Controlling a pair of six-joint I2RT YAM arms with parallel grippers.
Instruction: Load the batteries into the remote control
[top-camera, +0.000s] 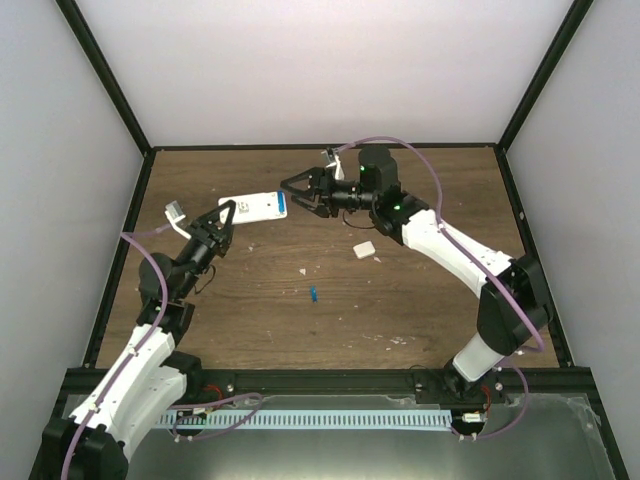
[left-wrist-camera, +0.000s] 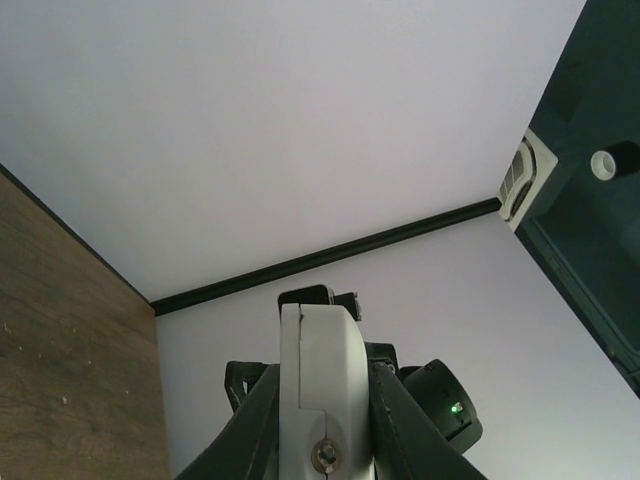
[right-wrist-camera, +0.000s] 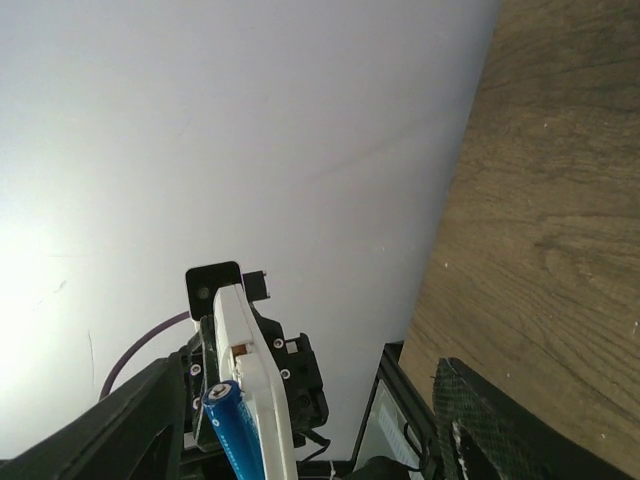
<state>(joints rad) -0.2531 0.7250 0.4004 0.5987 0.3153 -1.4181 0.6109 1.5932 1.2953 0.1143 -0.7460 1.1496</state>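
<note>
1. Currently the left gripper (top-camera: 228, 214) is clamped on the remote control (top-camera: 258, 208) and holds it above the table (top-camera: 250, 320), left of centre toward the far side. The white bar runs roughly left to right in the overhead view.
2. Left wrist view: the remote control (left-wrist-camera: 305, 380) appears edge-on between the two fingers (left-wrist-camera: 255, 420), which press on it from either side. The wall and the table's far edge lie beyond it.
3. The right gripper (top-camera: 290, 196) is just off the free right-hand end of the remote, with its jaws spread wide. They close on nothing.
4. Right wrist view: the spread fingers (right-wrist-camera: 130, 425) stand well apart at the lower corners. The remote (right-wrist-camera: 245, 370) and the raised battery (right-wrist-camera: 232, 425) show between them, and neither finger touches the battery.
5. The raised battery (top-camera: 283, 205) is a blue cylinder lying against the remote's right end. Whether it is fully seated in the compartment cannot be told.
6. The loose battery (top-camera: 313, 293) lies flat on the table near the middle, well apart from both grippers.
7. The small white cover piece (top-camera: 363, 250) lies on the table below the right gripper, beside the right arm's forearm.
8. A few pale specks dot the wood near the loose battery.
</note>
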